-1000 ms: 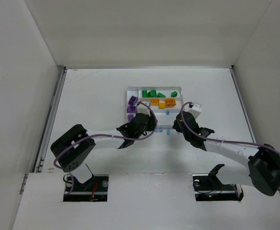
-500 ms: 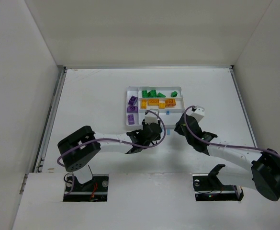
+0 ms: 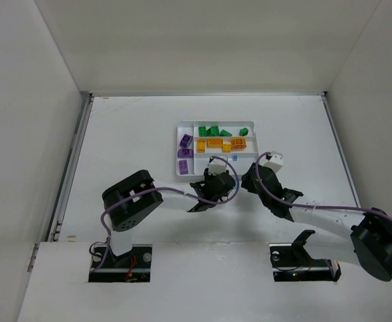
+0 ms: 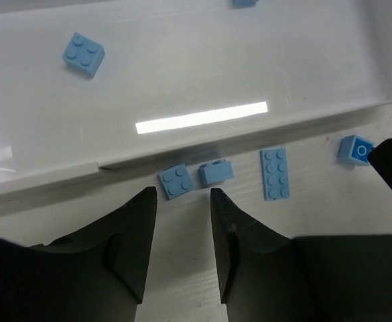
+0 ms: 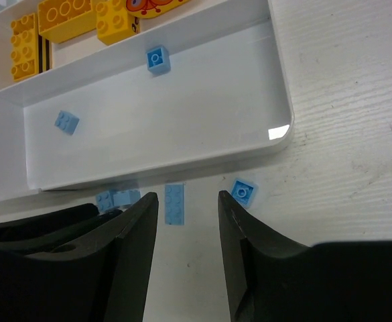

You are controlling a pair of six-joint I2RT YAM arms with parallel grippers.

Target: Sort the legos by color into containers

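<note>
Supporting table (image 3: pixel 128 134): white, tray sits mid-far, ahead of both arms.
tray (image 3: pixel 179 173): white, one narrow side section on the left, three long parallel sections.
left gripper (image 4: pixel 183 198): jaws parted, nothing between them, low over the table just outside the tray's near wall.
right gripper (image 5: pixel 187 198): jaws parted, empty, at the same wall, beside the left one.
green legos (image 3: pixel 216 131): far long section.
yellow-orange legos (image 3: pixel 221 143): middle long section.
purple legos (image 3: pixel 185 149): narrow side section.
light-blue legos (image 4: pixel 176 181): four on the table along the near wall, two inside the near long section.
</note>
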